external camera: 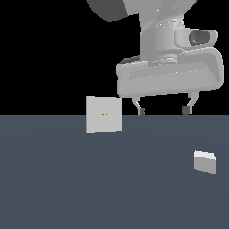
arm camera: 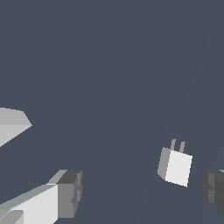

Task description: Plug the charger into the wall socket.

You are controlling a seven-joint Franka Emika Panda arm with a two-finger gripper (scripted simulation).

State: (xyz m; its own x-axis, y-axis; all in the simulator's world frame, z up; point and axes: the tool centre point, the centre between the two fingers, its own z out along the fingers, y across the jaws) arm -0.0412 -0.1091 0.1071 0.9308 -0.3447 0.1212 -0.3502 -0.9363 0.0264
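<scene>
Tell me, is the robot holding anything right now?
No, nothing. The gripper hangs open above the floor with bare jaws, and the charger lies loose on the floor, apart from it.

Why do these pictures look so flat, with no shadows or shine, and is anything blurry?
Exterior view: flat, even light, no shadow under the charger or wall socket, black void behind, no glare; edges slightly jagged, not blurred. Wrist view: equally sharp, the charger shows two prongs and plain shaded faces, the open claw casts no shadow on the grey floor.
</scene>
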